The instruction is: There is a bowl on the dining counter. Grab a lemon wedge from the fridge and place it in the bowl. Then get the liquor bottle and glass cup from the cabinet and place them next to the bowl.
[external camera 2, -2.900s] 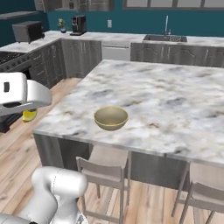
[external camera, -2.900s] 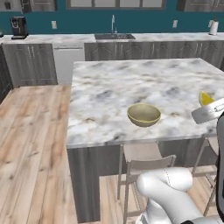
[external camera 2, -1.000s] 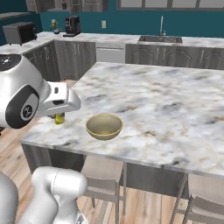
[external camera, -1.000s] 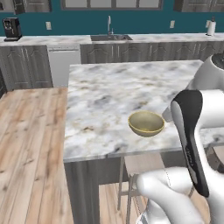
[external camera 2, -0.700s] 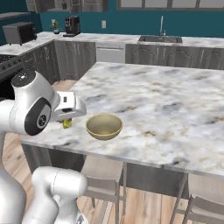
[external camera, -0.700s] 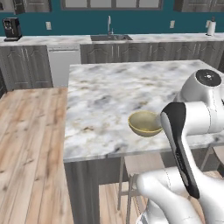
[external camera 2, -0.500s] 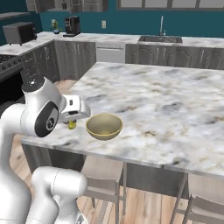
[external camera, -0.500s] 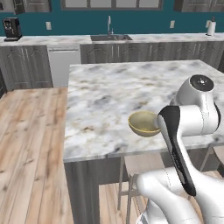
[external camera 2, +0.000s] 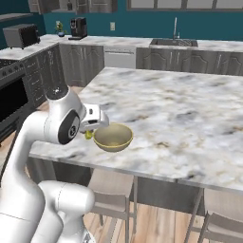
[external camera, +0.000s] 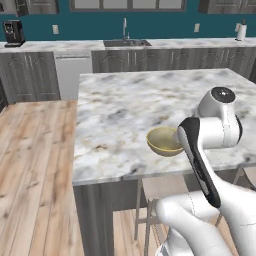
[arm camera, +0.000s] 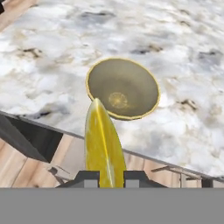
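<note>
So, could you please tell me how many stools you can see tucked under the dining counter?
2. One stool sits below the counter edge just under the bowl; the other stool is further right along that edge. More may be hidden behind the arm.

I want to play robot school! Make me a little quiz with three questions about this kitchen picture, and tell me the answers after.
1. True or false: the gripper is holding a lemon wedge.
2. Pick one. The bowl on the marble counter is: A) full of soup, B) empty, C) upside down.
3. Fill in the blank: in the right base view, the lemon wedge is just beside the bowl's rim, near the counter's ______ edge.

Key:
1. True, its fingers are shut on the wedge.
2. B, nothing is inside it yet.
3. Front, the edge nearest the stools.
</note>
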